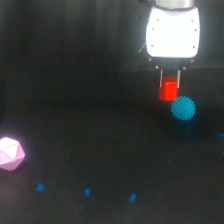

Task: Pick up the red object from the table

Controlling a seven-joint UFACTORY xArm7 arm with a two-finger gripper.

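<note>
Gripper (169, 86) under white arm housing, fingers clamped on small bright red-orange stubby block (168, 90), held above flat black matte table (100, 150). Cyan spiky ball (183, 108) just beside block at 4 o'clock. Pink faceted polyhedron (10, 153) well apart, at 8 o'clock.

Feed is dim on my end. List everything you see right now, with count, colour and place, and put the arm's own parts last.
red object: one, bright red-orange, between the gripper fingers, upper right of the exterior view; whether it is clear of the table is hard to tell.
spiky ball: one, cyan, just below and right of the red object.
faceted polyhedron: one, pink, far left edge.
small marks: three in a row, blue, along the bottom.
table: one, black matte.
gripper: one, white body with thin silvery fingers, top right, closed on the red object.
</note>
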